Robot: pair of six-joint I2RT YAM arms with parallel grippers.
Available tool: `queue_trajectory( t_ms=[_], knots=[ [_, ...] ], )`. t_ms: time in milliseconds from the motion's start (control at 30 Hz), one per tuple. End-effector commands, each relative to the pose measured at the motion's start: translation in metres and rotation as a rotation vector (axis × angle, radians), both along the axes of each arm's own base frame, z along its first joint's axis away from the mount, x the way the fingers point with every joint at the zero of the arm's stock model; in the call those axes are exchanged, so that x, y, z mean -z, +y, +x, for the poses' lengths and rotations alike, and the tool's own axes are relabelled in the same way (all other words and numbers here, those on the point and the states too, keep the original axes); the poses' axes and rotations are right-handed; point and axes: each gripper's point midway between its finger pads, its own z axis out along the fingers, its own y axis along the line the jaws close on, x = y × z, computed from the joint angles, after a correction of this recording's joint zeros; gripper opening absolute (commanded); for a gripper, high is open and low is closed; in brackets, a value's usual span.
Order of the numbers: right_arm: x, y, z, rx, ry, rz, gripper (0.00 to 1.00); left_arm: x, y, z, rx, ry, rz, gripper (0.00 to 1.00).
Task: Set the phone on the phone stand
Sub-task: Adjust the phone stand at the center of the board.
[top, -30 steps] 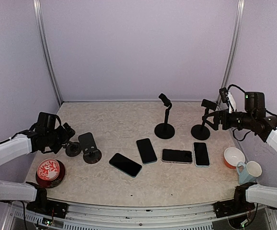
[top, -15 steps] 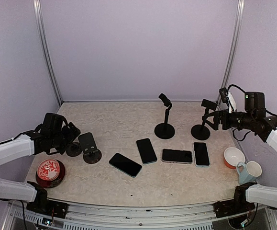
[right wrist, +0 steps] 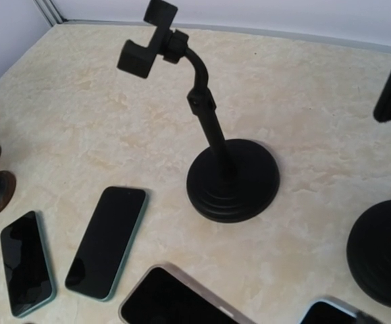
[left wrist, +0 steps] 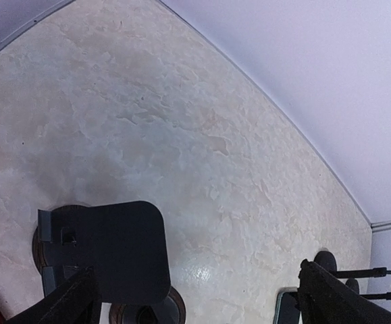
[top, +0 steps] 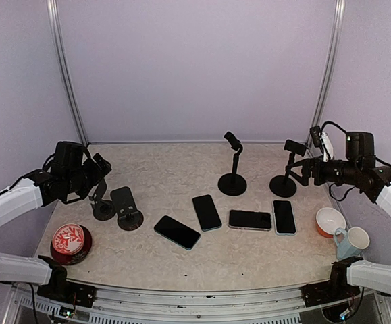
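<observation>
Phones (top: 206, 212) lie flat on the table (top: 168, 169), four in a loose row mid-table, none on a stand yet. Rightmost phone (top: 284, 217) sits just in front of the right stand (top: 284, 182), so it's prob. the easy pairing for the right claw (top: 302, 170). That claw hovers beside the stand's post w/ jaws spread and, as far as the top view shows, nothing in them; its own wrist view doesn't show them, so no close-up check. Left claw (left wrist: 198, 268) is wide open too and empty, hanging over the two low stands (top: 126, 206) at the table's left, well apart from any phone. Judgement: step in hand is the reach & pick, not yet begun. To do it well, come down square over the phone and pinch across the short width, not the length. A thin slab on a flat top gives little edge to bite, so take the jaws right down to the table before closing, slowly, or it'll skate. Keep clear of the neighbouring phone (top: 250, 219) just beside it. Once up, tip it toward upright and seat the lower edge in the cradle before letting go. Mind the middle stand (top: 233, 177), bowl (top: 329, 221) and mug (top: 352, 241) on the swing.
</observation>
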Motion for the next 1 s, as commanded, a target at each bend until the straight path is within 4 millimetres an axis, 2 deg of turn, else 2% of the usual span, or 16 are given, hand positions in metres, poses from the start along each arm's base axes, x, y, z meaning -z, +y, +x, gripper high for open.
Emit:
queue_trajectory(
  t_ms=[0,233,567,967],
  knots=[
    [0.0,0.003,-0.003,-0.011,-0.016,0.004,1.0,0.001,-0.023,-0.011,0.133,0.038,-0.039,0.99],
    [0.002,0.003,-0.002,-0.009,-0.011,0.001,1.0,-0.001,-0.042,-0.017,0.252,0.056,-0.065,0.99],
    [0.003,0.004,0.0,-0.007,-0.005,0.007,1.0,0.008,-0.061,-0.016,0.336,0.097,-0.104,0.99],
    [0.005,0.003,-0.001,-0.004,-0.003,0.002,1.0,0.025,-0.062,-0.007,0.318,0.112,-0.1,0.99]
  ],
)
